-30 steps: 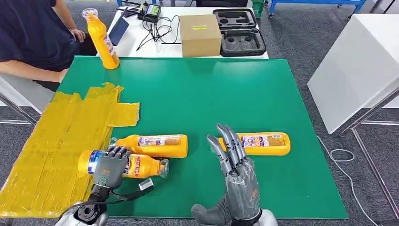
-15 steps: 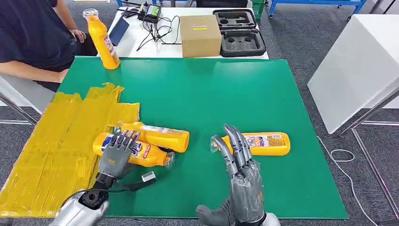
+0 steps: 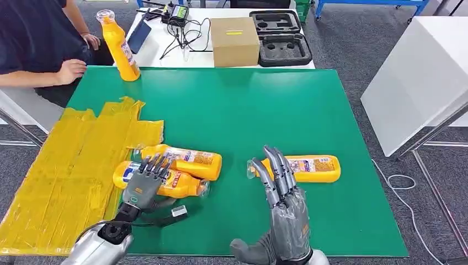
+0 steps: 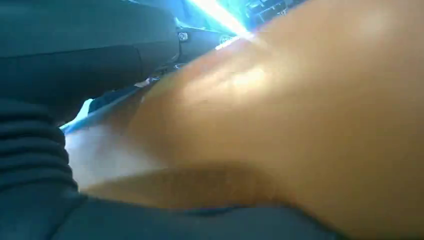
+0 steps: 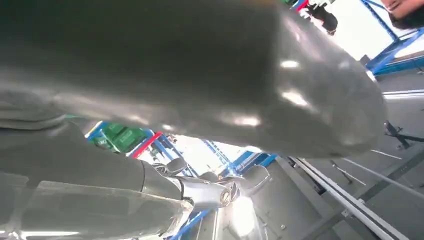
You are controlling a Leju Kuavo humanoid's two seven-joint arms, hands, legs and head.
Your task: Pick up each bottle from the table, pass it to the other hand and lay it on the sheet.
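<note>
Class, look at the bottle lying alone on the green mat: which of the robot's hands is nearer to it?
Right. The right hand hovers open beside the lone bottle, fingertips by its cap end. The left hand lies across another bottle farther off.

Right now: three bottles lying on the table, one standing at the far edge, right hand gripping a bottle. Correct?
Not quite. In the head view the left hand lies open across a bottle; the right hand is open and holds nothing, just short of another lying bottle. Three lying and one standing bottle is right.
</note>
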